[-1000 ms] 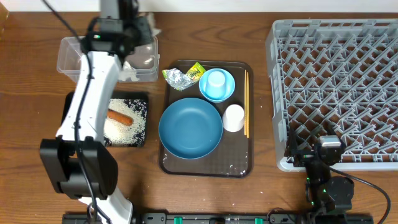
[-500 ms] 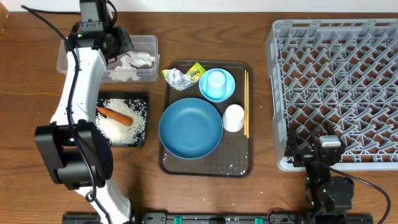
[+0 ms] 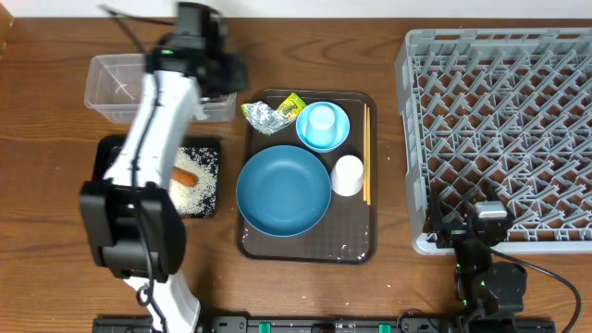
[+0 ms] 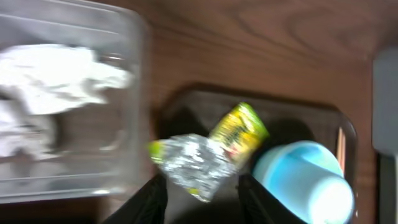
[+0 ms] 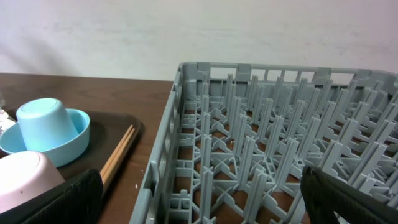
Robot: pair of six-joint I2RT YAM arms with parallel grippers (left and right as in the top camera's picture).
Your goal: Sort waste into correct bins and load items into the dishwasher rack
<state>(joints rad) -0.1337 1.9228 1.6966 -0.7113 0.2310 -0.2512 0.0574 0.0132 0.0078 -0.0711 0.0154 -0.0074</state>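
The work surface is a wooden table [image 3: 55, 259] with a mid-brown finish, its grain running left to right. A brown serving tray [image 3: 356, 231] lies flat on it near the centre, its long side running from the far edge toward the near edge. The tray is rectangular, with rounded corners and a raised rim. Its floor is dark and glossy, with small light specks near the near-right corner. A white wall [image 5: 186, 31] stands behind the far table edge. A tan object [image 3: 4, 28] sits at the far-left corner, cut off by the frame; its identity cannot be determined.

Table [image 3: 37, 139] bears rack [image 3: 412, 139], serving tray [image 3: 351, 231], black tray [image 3: 211, 209] (rice [image 3: 199, 176] inside), tub [image 3: 111, 88].
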